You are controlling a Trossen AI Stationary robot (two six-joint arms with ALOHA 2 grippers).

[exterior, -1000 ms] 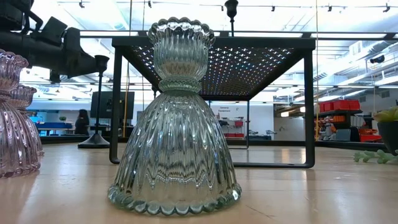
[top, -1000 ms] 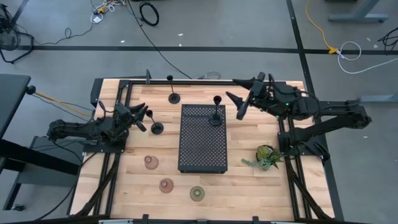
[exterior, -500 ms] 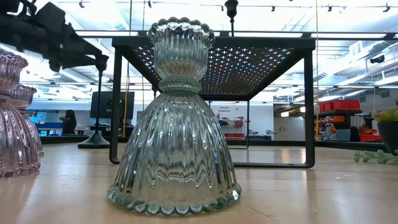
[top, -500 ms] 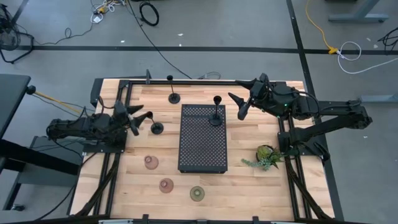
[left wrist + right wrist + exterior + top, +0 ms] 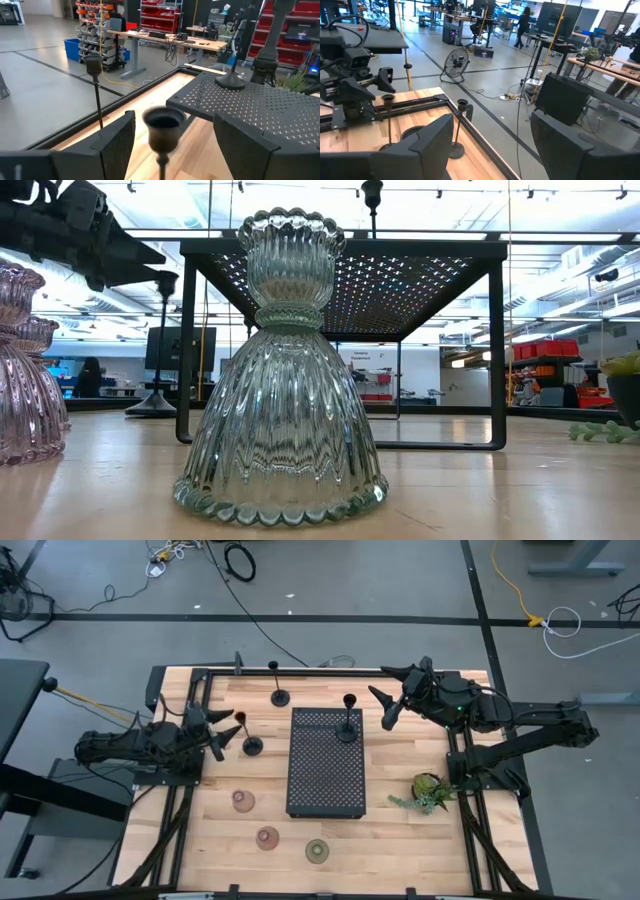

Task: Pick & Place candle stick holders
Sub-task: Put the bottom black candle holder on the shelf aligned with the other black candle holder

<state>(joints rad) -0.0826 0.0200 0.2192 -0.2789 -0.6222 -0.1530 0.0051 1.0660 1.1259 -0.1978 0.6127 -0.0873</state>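
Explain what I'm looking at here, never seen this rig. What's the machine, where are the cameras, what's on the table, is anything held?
Two dark robot arms work at a wooden table. The high view looks straight down, the low view sits at table-top height, and each wrist view looks out past that arm's own fingers.

On the table stands a big black perforated tray on legs, with one thin black metal candle stick holder on top. Two more black holders stand on the wood, one near the far edge and one left of the tray. Near the front are two pinkish glass cups and a green glass cup. A small green plant sits on the right.

The left gripper is open beside the holder left of the tray. The right gripper hangs open. Nothing is held.
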